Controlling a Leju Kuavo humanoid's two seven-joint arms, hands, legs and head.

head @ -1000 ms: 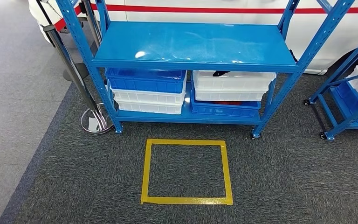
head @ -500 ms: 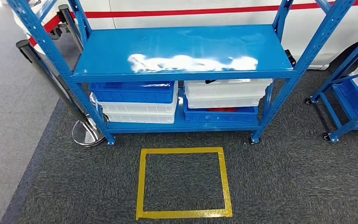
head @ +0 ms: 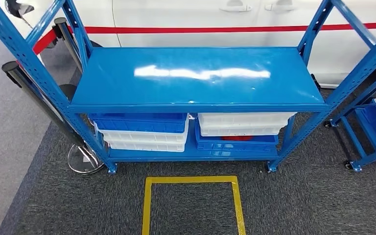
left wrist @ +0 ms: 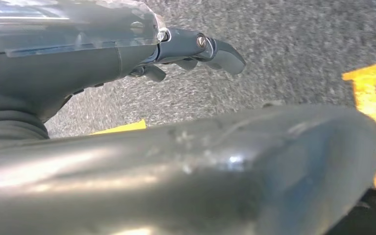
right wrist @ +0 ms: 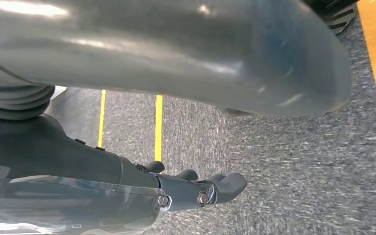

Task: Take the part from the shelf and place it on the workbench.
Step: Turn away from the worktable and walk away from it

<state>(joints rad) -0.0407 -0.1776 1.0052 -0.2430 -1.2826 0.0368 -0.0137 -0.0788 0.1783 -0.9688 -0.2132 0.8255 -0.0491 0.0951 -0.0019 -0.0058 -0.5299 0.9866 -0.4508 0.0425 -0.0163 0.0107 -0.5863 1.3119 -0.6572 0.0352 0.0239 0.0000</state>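
A blue metal shelf rack (head: 196, 73) stands in front of me with a bare top board. Under it sit a blue bin (head: 137, 122) stacked on white bins (head: 144, 139) at the left. At the right, white bins (head: 242, 124) rest on a blue bin (head: 235, 145), and a strip of something red (head: 236, 138) shows between them. The top board hides what the bins hold. My left hand (left wrist: 191, 49) hangs over the carpet, fingers loosely apart and holding nothing. My right hand (right wrist: 196, 188) hangs the same way, also holding nothing.
A yellow tape square (head: 191, 181) marks the dark carpet just before the rack. A black stanchion (head: 39, 98) with a chrome base (head: 84, 159) stands at the rack's left. A second blue wheeled rack (head: 367, 127) is at the right. A white vehicle stands behind a red barrier belt.
The whole picture has shifted: the camera has moved closer, so the rack looks larger and lower. The dark item seen in the upper right white bin is now hidden by the top board.
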